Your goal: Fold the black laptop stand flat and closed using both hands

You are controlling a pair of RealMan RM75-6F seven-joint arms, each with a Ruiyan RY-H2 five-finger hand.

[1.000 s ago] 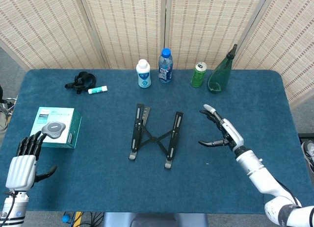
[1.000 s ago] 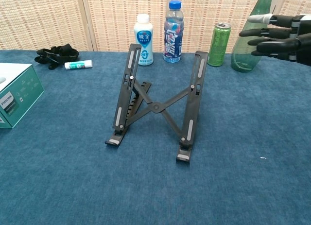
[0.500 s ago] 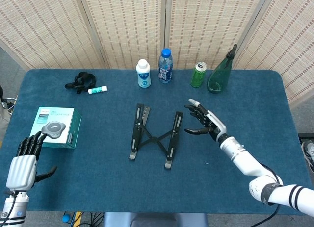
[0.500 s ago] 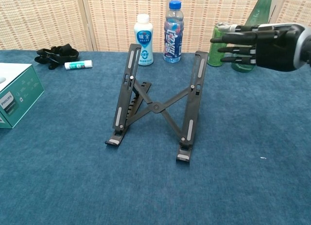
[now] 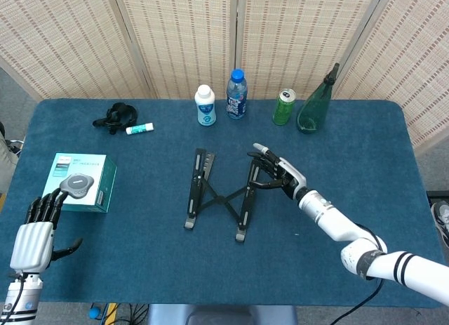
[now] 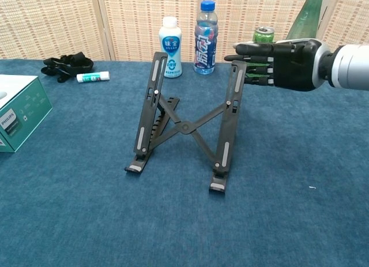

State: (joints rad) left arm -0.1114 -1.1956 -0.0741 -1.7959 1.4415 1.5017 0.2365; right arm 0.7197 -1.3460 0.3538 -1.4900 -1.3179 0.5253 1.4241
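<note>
The black laptop stand (image 5: 219, 194) (image 6: 187, 126) stands unfolded at the table's middle, its two rails raised and joined by a crossed brace. My right hand (image 5: 279, 173) (image 6: 281, 63) hovers at the top of the stand's right rail with fingers spread, empty; the fingertips (image 6: 239, 48) reach the rail's upper end, and I cannot tell whether they touch it. My left hand (image 5: 35, 229) hangs at the near left table edge, fingers extended, empty, far from the stand and out of the chest view.
Along the back stand a white bottle (image 5: 205, 105), a blue-capped bottle (image 5: 236, 94), a green can (image 5: 283, 107) and a green glass bottle (image 5: 316, 104). A teal box (image 5: 81, 182) lies left; a black strap (image 5: 114, 116) and small tube (image 5: 139, 128) far left.
My right hand has travelled leftward from the open table to the top of the stand's right rail. The left hand and the stand have stayed put.
</note>
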